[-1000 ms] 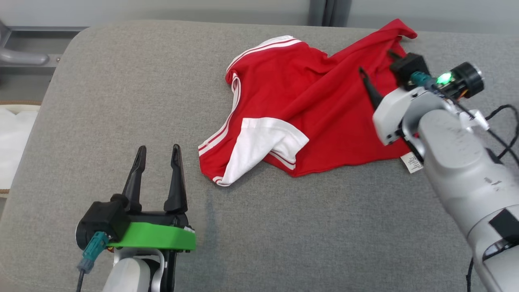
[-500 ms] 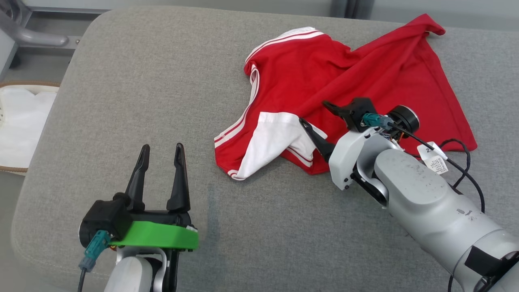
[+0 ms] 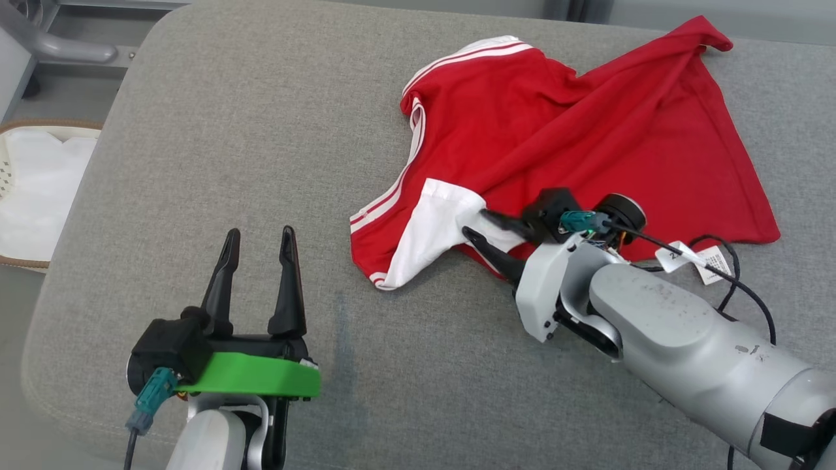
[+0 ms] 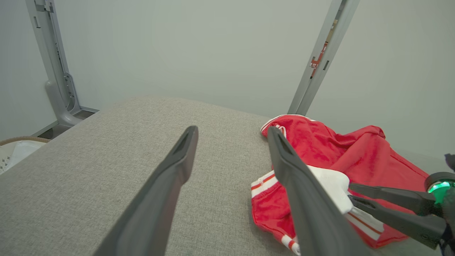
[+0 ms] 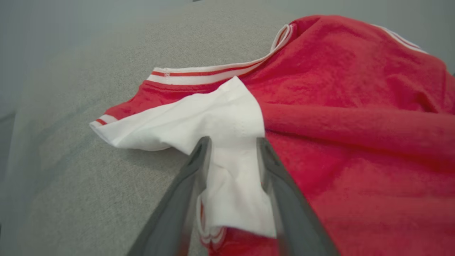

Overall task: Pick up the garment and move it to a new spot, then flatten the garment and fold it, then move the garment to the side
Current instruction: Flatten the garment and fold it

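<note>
The grey cushion carries the red jersey on its far right part. A basket stands off its left edge. The left gripper is wide open, empty, over bare cushion. The right gripper has its jaws partly apart, astride the jersey's white sleeve, narrower than a moment earlier.

A garment lies far right on a cushioned surface. The right gripper meets its near edge, fingers either side of a sleeve (left gripper well apart, near left). A basket sits beyond the surface's left edge.
</note>
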You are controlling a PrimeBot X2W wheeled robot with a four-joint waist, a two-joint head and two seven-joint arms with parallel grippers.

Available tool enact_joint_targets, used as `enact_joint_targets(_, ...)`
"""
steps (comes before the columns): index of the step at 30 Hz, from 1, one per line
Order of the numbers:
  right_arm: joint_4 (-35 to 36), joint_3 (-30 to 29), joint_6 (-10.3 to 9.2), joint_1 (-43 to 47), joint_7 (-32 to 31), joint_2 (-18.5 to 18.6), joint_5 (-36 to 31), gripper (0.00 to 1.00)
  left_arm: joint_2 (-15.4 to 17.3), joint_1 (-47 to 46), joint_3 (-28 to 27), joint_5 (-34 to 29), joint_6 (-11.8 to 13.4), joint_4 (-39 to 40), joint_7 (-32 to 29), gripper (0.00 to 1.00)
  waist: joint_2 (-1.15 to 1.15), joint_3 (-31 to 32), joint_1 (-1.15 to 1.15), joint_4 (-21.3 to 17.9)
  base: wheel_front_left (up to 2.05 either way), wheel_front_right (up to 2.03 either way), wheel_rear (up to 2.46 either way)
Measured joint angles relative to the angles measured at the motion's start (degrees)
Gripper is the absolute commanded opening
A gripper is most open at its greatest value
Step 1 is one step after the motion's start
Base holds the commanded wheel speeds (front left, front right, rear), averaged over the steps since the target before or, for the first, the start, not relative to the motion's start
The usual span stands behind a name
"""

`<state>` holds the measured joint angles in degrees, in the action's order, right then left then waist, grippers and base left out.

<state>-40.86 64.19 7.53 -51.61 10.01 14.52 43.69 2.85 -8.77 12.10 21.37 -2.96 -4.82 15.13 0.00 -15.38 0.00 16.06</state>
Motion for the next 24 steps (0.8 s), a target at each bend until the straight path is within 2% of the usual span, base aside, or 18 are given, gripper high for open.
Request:
enact_joint_targets(3, 2.1, 4.1, 0.0, -0.8, 2.0, 0.6, -0.2, 0.0, 0.0, 0.0, -0.3, -0.1, 0.0, -0.2, 0.0, 1.0, 0.0, 0.2, 0.0, -0.4, 0.0, 0.0, 0.0)
enact_joint_targets(7, 5.5, 7.7, 0.0, -1.3, 4.0, 1.8, -4.9, 0.0, 0.0, 0.0, -1.0, -0.4, 0.0, -0.5, 0.0, 1.0, 0.0, 0.9, 0.0, -1.2, 0.0, 0.0, 0.0)
enact_joint_targets(12, 10.4, 8.7, 0.0, 2.4, 4.8, 2.8, -9.0, 0.0, 0.0, 0.4, -2.1, -0.8, 0.2, -0.6, 0.0, 1.0, 0.0, 1.7, 0.0, -2.8, 0.0, 0.0, 0.0)
enact_joint_targets(16, 11.1, 6.2, 0.0, 4.3, 5.0, 3.9, -8.8, 0.01, 0.0, 0.8, -2.5, -1.1, 0.0, -0.6, 0.0, 1.0, 0.0, 2.2, 0.0, -4.3, 0.0, 0.0, 0.0)
enact_joint_targets(20, 9.8, 0.5, 0.0, 4.3, 5.0, 4.4, -8.3, 0.02, 0.0, 0.7, -2.2, -1.3, -0.3, -0.7, 0.0, 1.0, 0.0, 2.0, 0.0, -4.7, 0.0, 0.0, 0.0)
enact_joint_targets(21, 8.9, -0.7, 0.0, 4.4, 5.0, 4.4, -8.0, 0.28, 0.0, 0.7, -2.1, -1.3, -0.4, -0.7, 0.0, 1.0, 0.0, 1.9, 0.0, -4.5, 0.0, 0.0, 0.0)
enact_joint_targets(22, 8.2, -1.6, 0.0, 4.6, 5.0, 4.2, -7.0, 0.45, 0.0, 0.7, -2.0, -1.4, -0.4, -0.7, 0.0, 1.0, 0.0, 1.8, 0.0, -4.3, 0.0, 0.0, 0.0)
enact_joint_targets(23, 7.5, -2.5, 0.0, 5.1, 5.0, 3.9, -5.8, 0.97, 0.0, 0.7, -1.8, -1.4, -0.4, -0.8, 0.0, 1.0, 0.0, 1.7, 0.0, -4.1, 0.0, 0.0, 0.0)
enact_joint_targets(24, 6.5, -2.9, 0.0, 5.3, 5.0, 3.8, -4.6, 1.0, 0.0, 0.6, -1.7, -1.4, -0.4, -0.9, 0.0, 1.0, 0.0, 1.5, 0.0, -3.8, 0.0, 0.0, 0.0)
